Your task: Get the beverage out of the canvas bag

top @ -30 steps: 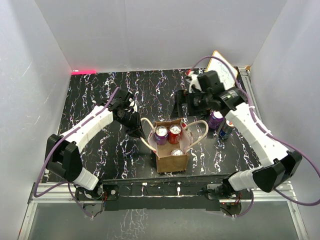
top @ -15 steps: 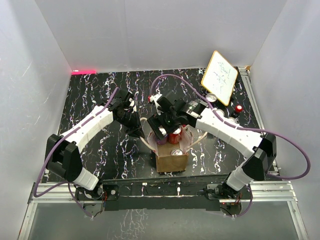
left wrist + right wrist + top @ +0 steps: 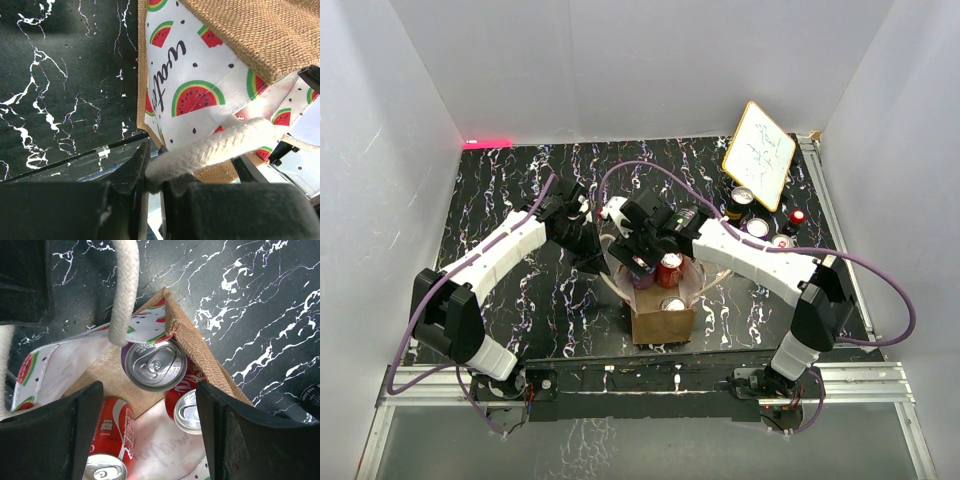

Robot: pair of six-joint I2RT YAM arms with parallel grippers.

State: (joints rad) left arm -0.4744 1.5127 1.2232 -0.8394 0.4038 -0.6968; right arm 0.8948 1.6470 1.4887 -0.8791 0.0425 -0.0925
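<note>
The left tool (image 3: pixel 152 176) was pinched shut on rope handle (image 3: pixel 215 146) of canvas bag (image 3: pixel 663 325); right tool (image 3: pixel 150 390) stood open astride purple can (image 3: pixel 154 365).

Canvas bag (image 3: pixel 665 322): tan burlap, boxy, standing upright on the table with its mouth open. The pale lining is printed with watermelon slices. Cream rope handles (image 3: pixel 125 290) loop outward at either side. Three cans stand upright inside: purple can (image 3: pixel 154 365) in the rear-left corner, red can (image 3: pixel 186 407) touching it, second red can (image 3: pixel 112 427) toward the front.
</note>
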